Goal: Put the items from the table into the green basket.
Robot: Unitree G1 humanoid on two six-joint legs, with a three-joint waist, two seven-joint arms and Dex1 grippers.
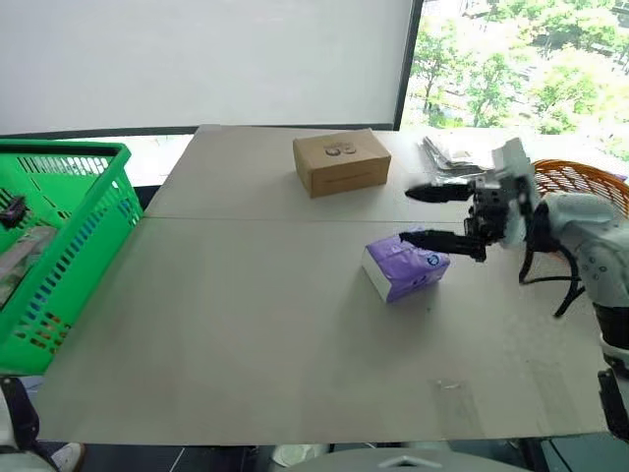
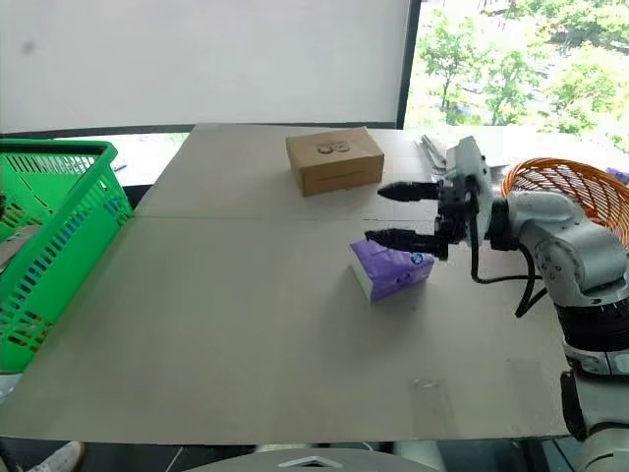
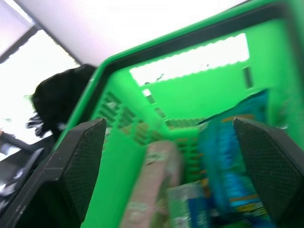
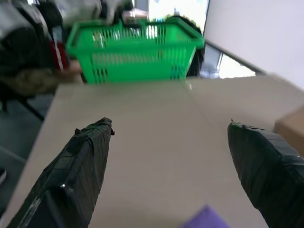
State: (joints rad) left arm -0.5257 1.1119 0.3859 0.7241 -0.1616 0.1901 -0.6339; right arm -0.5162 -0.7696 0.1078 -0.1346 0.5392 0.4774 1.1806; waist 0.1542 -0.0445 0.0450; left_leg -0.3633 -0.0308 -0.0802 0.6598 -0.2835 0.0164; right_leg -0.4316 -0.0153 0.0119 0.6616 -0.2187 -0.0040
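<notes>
Right tool (image 2: 398,213) spread wide, empty, hovering well above purple pack (image 2: 391,270) on bench (image 2: 246,324). Left tool (image 3: 171,166) spread wide inside green basket (image 3: 209,85).

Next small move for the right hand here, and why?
Probably lower the right hand around the purple pack and close. Its fingers stand open well above the pack, which lies on the table, outside the green basket.

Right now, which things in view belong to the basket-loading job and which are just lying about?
Job: purple soft rectangular pack; brown cardboard box; bright green slotted plastic basket; beige-grey tabletop.
Lying about: round orange wicker basket; silvery packets behind it.
</notes>
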